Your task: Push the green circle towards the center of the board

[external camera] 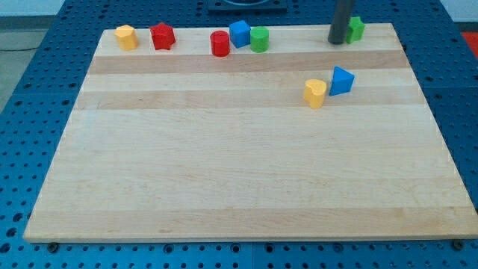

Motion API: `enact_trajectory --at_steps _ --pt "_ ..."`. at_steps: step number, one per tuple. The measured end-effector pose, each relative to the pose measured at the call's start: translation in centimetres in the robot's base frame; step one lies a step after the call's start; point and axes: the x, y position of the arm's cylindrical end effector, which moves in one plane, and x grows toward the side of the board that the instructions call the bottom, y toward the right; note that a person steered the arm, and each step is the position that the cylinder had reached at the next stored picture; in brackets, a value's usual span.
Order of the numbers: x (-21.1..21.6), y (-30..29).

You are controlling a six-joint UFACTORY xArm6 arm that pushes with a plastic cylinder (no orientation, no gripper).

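Observation:
The green circle point(259, 39) stands near the board's top edge, touching a blue block point(239, 33) on its left. A red cylinder point(219, 43) stands just left of those. My rod comes down at the view's top right, and my tip point(337, 42) rests on the board near the top edge, well to the right of the green circle. A second green block point(356, 28) sits right against the rod's right side, partly hidden by it; its shape cannot be made out.
A yellow block point(126, 36) and a red block point(162, 36) stand at the top left. A yellow block point(315, 93) and a blue triangle point(341, 80) sit together below my tip. The wooden board point(239, 172) lies on a blue perforated table.

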Motion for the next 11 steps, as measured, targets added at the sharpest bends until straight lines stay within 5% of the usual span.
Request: enact_trajectory --at_steps 3,6,11 --pt "-1.0 -4.1" --pt "-2.3 -15.9" --pt "8.6 -17.3"
